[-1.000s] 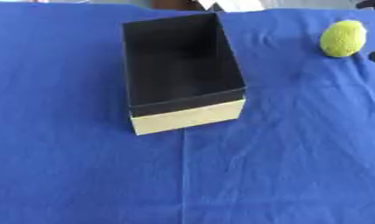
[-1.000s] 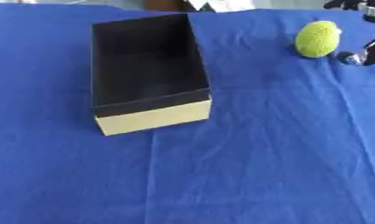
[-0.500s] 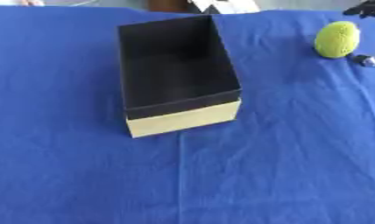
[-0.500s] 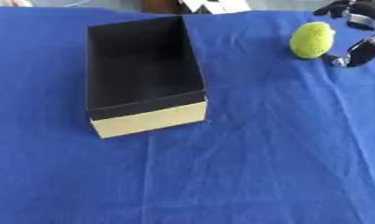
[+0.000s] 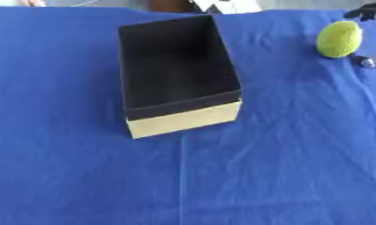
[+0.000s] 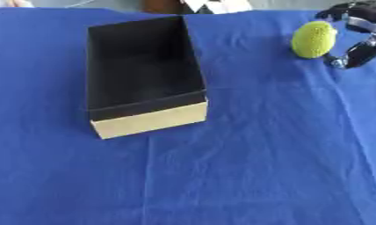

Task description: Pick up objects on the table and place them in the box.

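An open box (image 5: pixel 183 119) with tan outer walls and a black inside stands left of centre on the blue cloth; nothing shows inside it. A yellow-green rounded object (image 6: pixel 314 39) lies on the cloth at the far right. My right hand (image 6: pixel 362 52) comes in from the upper right corner just beside that object. Its fingers (image 6: pixel 351 11) reach over the top and its thumb sits low at the object's right side. The fingers are spread apart and not closed on it. My left hand shows in neither view.
The blue cloth (image 5: pixel 260 176) covers the whole table, with a crease running from the box toward the near edge. A white thing (image 5: pixel 225 5) and a brown thing (image 5: pixel 172 5) sit at the far edge behind the box.
The camera has shifted, so the whole picture moved. My right hand has come further in from the upper right, with fingers now over the yellow-green object.
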Tool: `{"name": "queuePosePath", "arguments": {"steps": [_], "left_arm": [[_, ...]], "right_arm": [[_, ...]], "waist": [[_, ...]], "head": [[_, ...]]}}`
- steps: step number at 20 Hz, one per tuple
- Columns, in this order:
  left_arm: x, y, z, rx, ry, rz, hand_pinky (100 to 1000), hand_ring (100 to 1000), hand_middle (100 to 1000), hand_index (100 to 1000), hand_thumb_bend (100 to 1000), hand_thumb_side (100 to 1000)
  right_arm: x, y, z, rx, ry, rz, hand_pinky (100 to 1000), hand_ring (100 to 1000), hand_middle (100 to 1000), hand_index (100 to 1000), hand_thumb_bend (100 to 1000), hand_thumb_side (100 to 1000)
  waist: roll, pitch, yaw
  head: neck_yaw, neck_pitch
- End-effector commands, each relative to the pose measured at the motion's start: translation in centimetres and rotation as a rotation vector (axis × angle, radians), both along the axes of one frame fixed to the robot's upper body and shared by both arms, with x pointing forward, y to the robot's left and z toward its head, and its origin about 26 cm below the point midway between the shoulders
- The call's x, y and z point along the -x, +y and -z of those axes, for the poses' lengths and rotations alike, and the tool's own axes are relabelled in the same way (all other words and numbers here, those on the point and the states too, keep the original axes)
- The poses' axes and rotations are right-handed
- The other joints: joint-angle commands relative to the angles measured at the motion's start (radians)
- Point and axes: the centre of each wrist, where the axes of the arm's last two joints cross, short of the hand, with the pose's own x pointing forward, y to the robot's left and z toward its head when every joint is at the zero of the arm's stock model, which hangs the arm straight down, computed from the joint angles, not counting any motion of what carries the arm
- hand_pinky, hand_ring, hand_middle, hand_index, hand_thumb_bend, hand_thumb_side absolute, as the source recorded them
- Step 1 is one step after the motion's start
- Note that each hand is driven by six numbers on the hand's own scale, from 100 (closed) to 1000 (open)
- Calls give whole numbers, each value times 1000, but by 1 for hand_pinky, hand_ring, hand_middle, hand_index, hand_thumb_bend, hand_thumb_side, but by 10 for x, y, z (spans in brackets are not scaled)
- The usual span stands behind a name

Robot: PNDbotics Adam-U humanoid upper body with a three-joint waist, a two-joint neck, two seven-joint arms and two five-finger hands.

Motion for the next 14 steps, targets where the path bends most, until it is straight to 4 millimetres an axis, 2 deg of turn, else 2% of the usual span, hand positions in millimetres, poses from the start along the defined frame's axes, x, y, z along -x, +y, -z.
{"name": "queuePosePath", "arguments": {"steps": [1, 6, 14], "left_arm": [[2, 0, -7, -12, -23, 5, 487, 676, 654, 665, 930, 748], [2, -1, -7, -13, -21, 10, 485, 677, 654, 664, 931, 747], [2, -2, -8, -13, -22, 16, 484, 677, 655, 663, 931, 746]], "right_arm": [[4, -3, -19, 15, -52, 13, 914, 897, 919, 1000, 342, 100], [1, -3, -21, 13, -57, 26, 914, 899, 918, 1000, 356, 100], [-9, -9, -13, 4, -17, 63, 914, 900, 919, 1000, 366, 100]], "waist": [[14, -3, 1], [14, 7, 4], [17, 19, 7]], "head": [[-10, -17], [-17, -22], [-21, -32]]}}
